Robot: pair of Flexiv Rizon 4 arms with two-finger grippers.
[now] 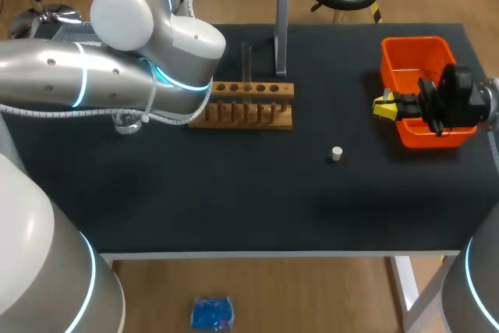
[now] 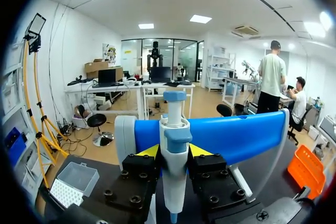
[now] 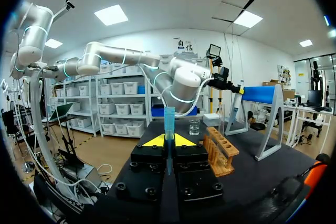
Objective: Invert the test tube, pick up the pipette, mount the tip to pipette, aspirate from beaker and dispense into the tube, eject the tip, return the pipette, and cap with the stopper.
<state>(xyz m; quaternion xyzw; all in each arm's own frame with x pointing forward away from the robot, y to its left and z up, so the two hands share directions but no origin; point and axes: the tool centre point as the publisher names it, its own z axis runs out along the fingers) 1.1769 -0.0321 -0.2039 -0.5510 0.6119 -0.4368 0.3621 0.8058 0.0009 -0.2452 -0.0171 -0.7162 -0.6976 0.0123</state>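
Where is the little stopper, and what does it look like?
Look at the dark table. Between the wooden rack and the orange bin, nearer the front edge, sits the stopper. It is the only small white thing, standing alone.

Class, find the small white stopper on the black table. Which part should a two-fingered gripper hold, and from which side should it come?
Hold the stopper by its curved sides, coming straight down from above. It is short, sits on end on the table, with nothing touching it, so fingers should straddle it.
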